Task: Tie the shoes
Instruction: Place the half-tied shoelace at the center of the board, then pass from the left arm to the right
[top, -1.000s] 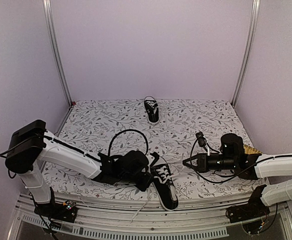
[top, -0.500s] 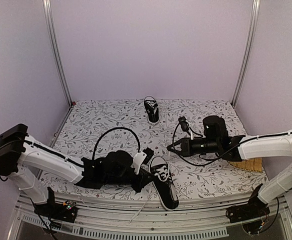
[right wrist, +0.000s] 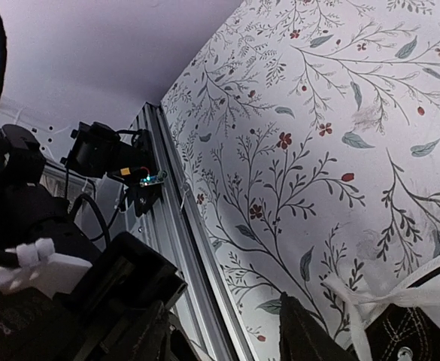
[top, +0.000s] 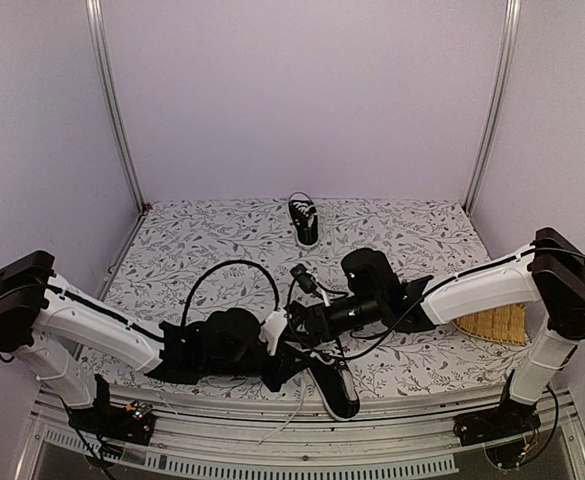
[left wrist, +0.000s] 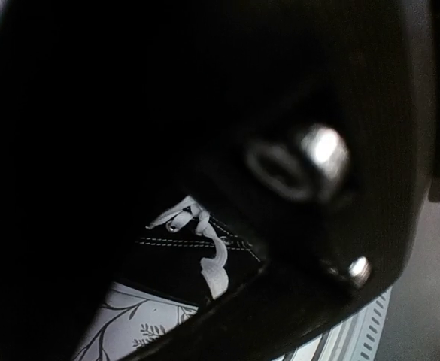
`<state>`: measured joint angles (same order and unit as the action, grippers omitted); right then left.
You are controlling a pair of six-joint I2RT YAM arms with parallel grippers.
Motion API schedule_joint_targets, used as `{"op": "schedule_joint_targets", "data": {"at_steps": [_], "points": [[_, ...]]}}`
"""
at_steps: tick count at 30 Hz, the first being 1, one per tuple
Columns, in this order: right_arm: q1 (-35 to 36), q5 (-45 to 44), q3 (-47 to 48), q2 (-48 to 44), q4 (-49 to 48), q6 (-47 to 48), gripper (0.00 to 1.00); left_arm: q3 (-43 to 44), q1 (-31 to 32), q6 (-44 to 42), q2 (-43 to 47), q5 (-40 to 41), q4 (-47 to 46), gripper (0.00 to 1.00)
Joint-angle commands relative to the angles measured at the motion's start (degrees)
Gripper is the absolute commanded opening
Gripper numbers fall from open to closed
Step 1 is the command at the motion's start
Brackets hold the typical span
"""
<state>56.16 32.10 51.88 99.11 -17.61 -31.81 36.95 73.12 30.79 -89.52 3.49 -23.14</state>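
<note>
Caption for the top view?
Left arm and right arm meet at the near sneaker; the other sneaker sits far back.

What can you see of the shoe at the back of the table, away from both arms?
The far shoe is a small black low-top sneaker with white laces and a white sole, canvas by the look of it. It stands upright on the floral cloth, close to the back wall, about midway across. Nothing touches it. Whether its laces are tied is too small to tell.

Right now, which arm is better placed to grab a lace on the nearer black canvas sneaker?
Probably right: the right tool is open at the black canvas sneaker, a white lace beside its fingertip. The left tool is shut.
</note>
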Motion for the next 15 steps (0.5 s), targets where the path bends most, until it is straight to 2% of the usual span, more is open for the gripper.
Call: {"op": "schedule_joint_targets", "data": {"at_steps": [1,8,12,15], "points": [[-3.1,0.6,-1.3,-4.7,-1.5,1.0,0.55,-0.6,1.1,0.7,0.7,0.9,-2.0,0.00],[-8.6,-0.5,-10.2,-17.5,1.7,5.4,0.64,0.0,1.1,1.0,0.1,2.1,-1.8,0.00],[-8.2,3.7,-20.5,-24.7,-6.7,7.2,0.68,0.1,1.2,2.4,0.2,2.8,-1.3,0.00],[-6.1,1.5,-25.0,-27.8,-9.3,7.6,0.69,0.2,1.2,3.0,0.0,2.6,-1.3,0.00]]}}
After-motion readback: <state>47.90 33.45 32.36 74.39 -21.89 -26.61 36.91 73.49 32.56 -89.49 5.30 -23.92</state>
